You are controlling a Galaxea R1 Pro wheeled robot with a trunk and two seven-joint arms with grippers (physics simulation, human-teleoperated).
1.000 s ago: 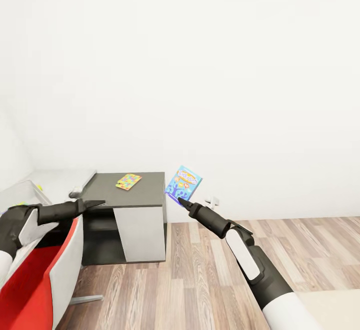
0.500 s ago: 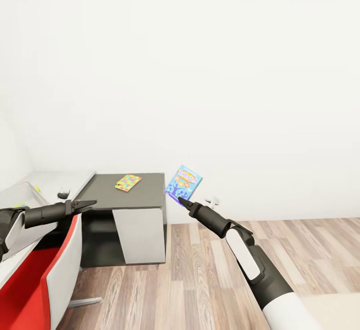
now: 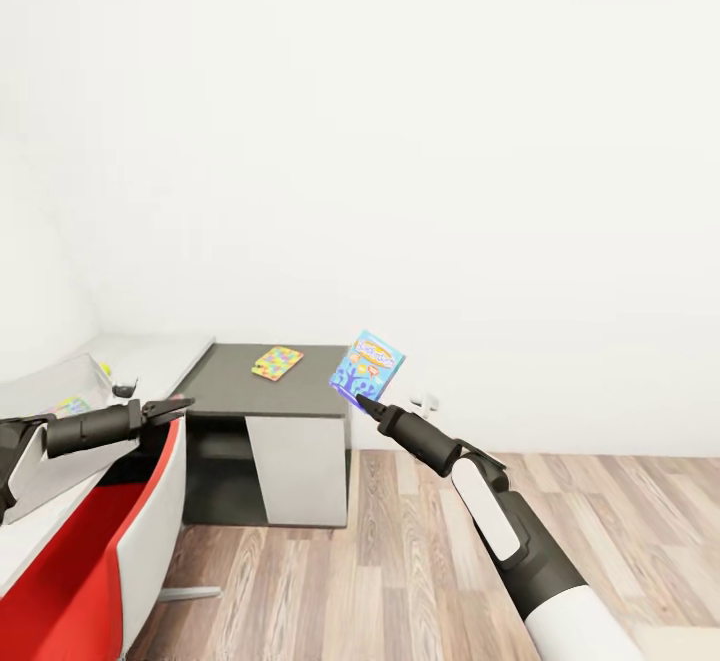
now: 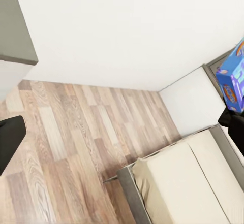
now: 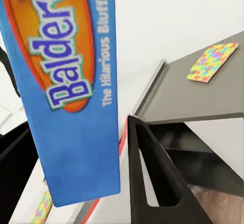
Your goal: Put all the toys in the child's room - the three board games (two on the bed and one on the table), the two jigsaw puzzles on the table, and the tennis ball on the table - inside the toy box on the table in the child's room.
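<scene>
The right gripper (image 3: 358,401) is closed on the lower edge of the blue game (image 3: 367,366), holding it upright in the air to the right of the dark desk (image 3: 300,391). In the right wrist view the blue game (image 5: 71,82) sits clamped between the two black fingers (image 5: 152,178). One puzzle (image 3: 277,362) lies flat on the dark desk, near its far edge. The left gripper (image 3: 178,405) is extended over the red chair (image 3: 90,551), its jaws wide open and holding nothing. The pale table (image 3: 150,361) adjoins the dark desk on the left. The toy box (image 3: 50,391) stands on the table at far left; a second puzzle (image 3: 70,406) shows through its wall. The bed (image 4: 188,183) appears in the left wrist view, on the plank floor (image 3: 420,561).
</scene>
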